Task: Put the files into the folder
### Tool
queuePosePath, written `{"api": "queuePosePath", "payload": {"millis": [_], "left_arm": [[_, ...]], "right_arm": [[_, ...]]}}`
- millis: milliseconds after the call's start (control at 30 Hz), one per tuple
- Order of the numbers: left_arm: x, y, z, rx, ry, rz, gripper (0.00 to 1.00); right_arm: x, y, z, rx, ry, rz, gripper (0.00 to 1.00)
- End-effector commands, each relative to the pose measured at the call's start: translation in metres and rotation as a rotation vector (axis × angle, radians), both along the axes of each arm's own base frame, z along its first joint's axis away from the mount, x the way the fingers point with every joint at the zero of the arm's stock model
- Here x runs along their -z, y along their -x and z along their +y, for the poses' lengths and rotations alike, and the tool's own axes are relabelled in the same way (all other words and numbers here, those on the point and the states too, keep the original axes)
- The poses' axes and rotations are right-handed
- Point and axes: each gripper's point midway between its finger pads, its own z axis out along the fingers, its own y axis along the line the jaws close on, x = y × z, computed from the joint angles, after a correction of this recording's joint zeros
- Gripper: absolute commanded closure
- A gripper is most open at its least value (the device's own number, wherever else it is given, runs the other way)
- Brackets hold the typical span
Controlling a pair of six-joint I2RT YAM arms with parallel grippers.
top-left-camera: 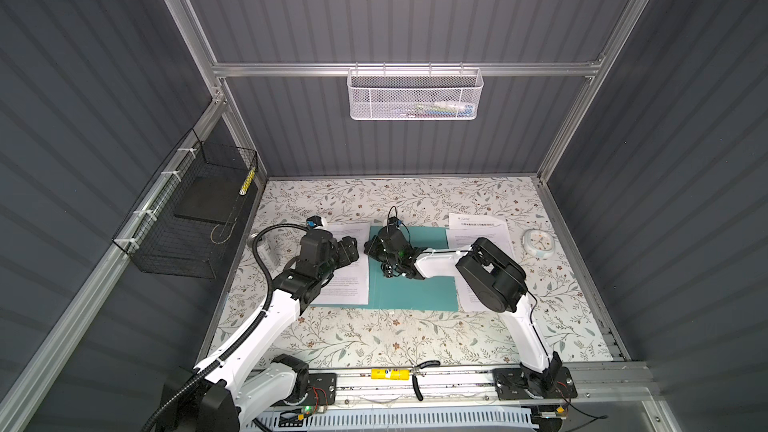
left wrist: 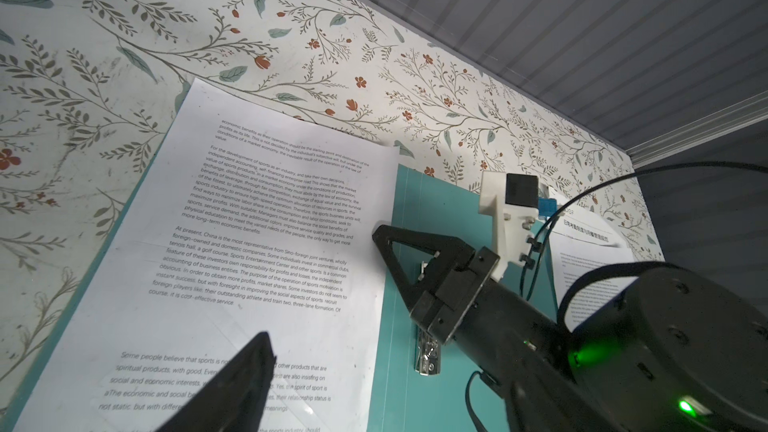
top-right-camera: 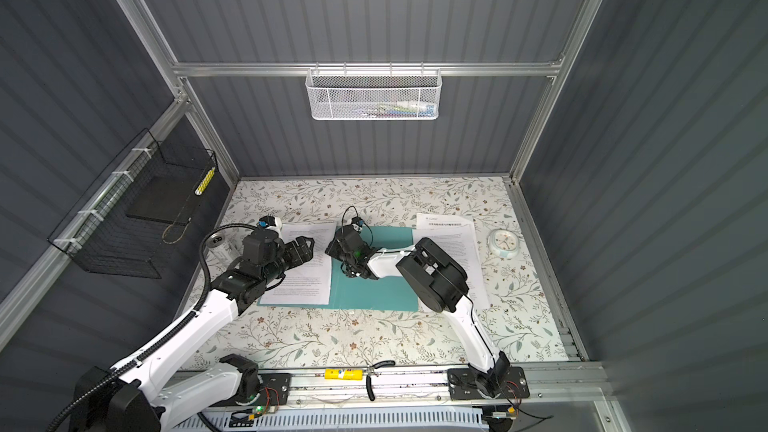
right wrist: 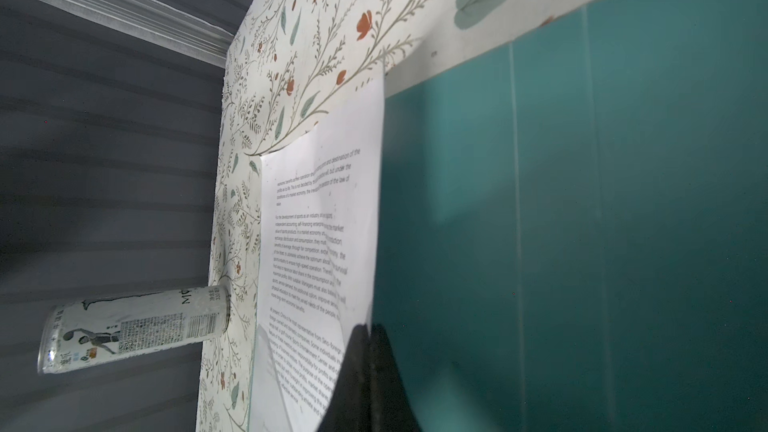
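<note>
Folder (top-left-camera: 415, 295) (top-right-camera: 374, 295) (left wrist: 399, 388) (right wrist: 582, 243) lies opened flat on the table (top-left-camera: 374, 342), and I have both grippers over it. My right gripper (top-left-camera: 368, 248) (top-right-camera: 329, 249) (left wrist: 384, 241) has reached across to the fold, jaws pressed together on the edge of a printed sheet. In the right wrist view its fingers (right wrist: 365, 376) end right at the edge of that sheet (top-left-camera: 351, 284) (top-right-camera: 309, 280) (left wrist: 249, 222) (right wrist: 324, 209), where paper meets bare teal. I can't tell whether the tips press down or only hover over the folder.

That sheet, dense with print, covers the half of the folder beyond the right gripper's tips and lies directly under my left gripper (top-left-camera: 353, 251) (top-right-camera: 306, 248). Its far corner sticks out past the folder onto the table. The left jaws stand wide apart, holding nothing, above the sheet. The left wrist view catches both fingers, one over the text.

A metal clip (left wrist: 428, 357) sits on the teal partly under the right gripper's fingers.

The headed sheets (top-left-camera: 478, 226) (top-right-camera: 444, 226) (left wrist: 590, 251) lie outside the folder, right up against its outer edge, behind the right gripper and partly under that arm. A can (top-right-camera: 220, 243) (right wrist: 133, 326) stands on the table to the left of the left gripper, off the folder.
</note>
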Motion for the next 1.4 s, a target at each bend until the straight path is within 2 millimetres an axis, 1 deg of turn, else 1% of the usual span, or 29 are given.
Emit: {"api": "queuePosePath", "payload": {"millis": [0,167,333,467,533,600,667,767,933,1000,1033,1100,1233,1300,1367], "left_arm": [[0.005,0.002,0.006,-0.021,-0.007,0.012,0.15],[0.006,0.001,0.005,-0.020,-0.007,0.012,0.15],[0.007,0.001,0.005,-0.019,-0.004,0.013,0.15],[0.004,-0.001,0.008,-0.036,-0.014,0.000,0.14],[-0.002,-0.004,0.008,-0.032,-0.016,-0.034,0.13],[-0.006,-0.007,0.007,-0.037,-0.009,-0.056,0.12],[-0.008,-0.010,0.006,-0.034,-0.003,-0.073,0.11],[-0.007,-0.015,0.001,-0.020,0.004,-0.073,0.11],[0.004,-0.022,-0.011,0.013,0.038,-0.073,0.12],[0.011,-0.026,-0.013,0.011,0.040,-0.058,0.12],[0.016,-0.027,-0.014,0.014,0.043,-0.047,0.11],[0.024,-0.030,-0.017,0.014,0.042,-0.020,0.09],[0.037,-0.036,-0.026,0.052,0.022,0.064,0.07],[0.043,-0.036,-0.034,0.093,0.036,0.073,0.08],[0.048,-0.035,-0.039,0.115,0.058,0.070,0.09]], "right_arm": [[0.000,0.004,0.006,-0.012,0.002,0.011,1.00],[0.002,0.005,0.007,-0.022,0.004,0.015,1.00],[-0.002,0.007,0.007,-0.037,-0.005,0.007,0.99],[-0.018,0.010,0.005,-0.064,0.001,-0.026,0.77],[-0.032,0.014,-0.001,-0.079,0.018,-0.048,0.66],[-0.044,0.018,-0.011,-0.081,0.047,-0.063,0.60],[-0.051,0.022,-0.027,-0.070,0.062,-0.059,0.58],[-0.055,0.029,-0.051,-0.051,0.066,-0.038,0.57],[-0.063,0.030,-0.093,-0.007,0.048,0.007,0.58],[-0.064,0.032,-0.095,-0.083,0.074,0.051,0.58],[-0.059,0.037,-0.094,-0.139,0.104,0.102,0.58],[-0.052,0.045,-0.095,-0.211,0.147,0.147,0.58],[-0.038,0.060,-0.108,-0.269,0.231,0.160,0.61],[-0.036,0.064,-0.114,-0.282,0.267,0.147,0.63],[-0.036,0.067,-0.116,-0.301,0.281,0.141,0.66]]}}
